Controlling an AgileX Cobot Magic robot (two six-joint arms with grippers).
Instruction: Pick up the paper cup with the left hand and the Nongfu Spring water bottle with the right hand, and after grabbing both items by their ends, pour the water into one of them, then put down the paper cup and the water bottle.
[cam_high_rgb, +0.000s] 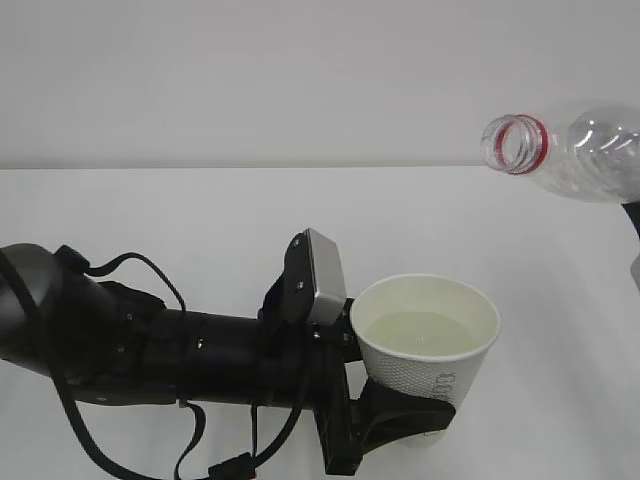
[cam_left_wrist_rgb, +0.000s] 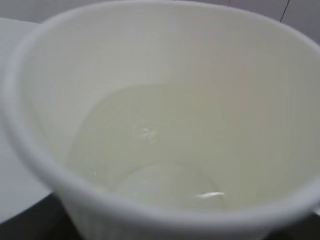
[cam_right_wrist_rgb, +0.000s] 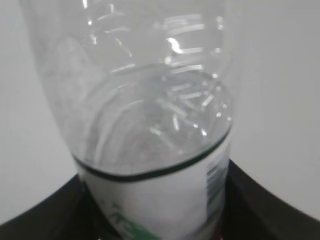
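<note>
My left gripper is shut on the lower part of the white paper cup and holds it upright above the table. Clear water fills the bottom of the cup, and in the left wrist view the water shows a glint. The Nongfu Spring water bottle hangs at the upper right, tipped almost level, its open red-ringed mouth facing left, up and to the right of the cup. My right gripper is shut on the bottle at its labelled part. No cap is on the bottle.
The white table runs under both arms to a far edge against a pale wall. The thick black left arm with its cables lies across the lower left. A black bit of the right arm shows at the right edge.
</note>
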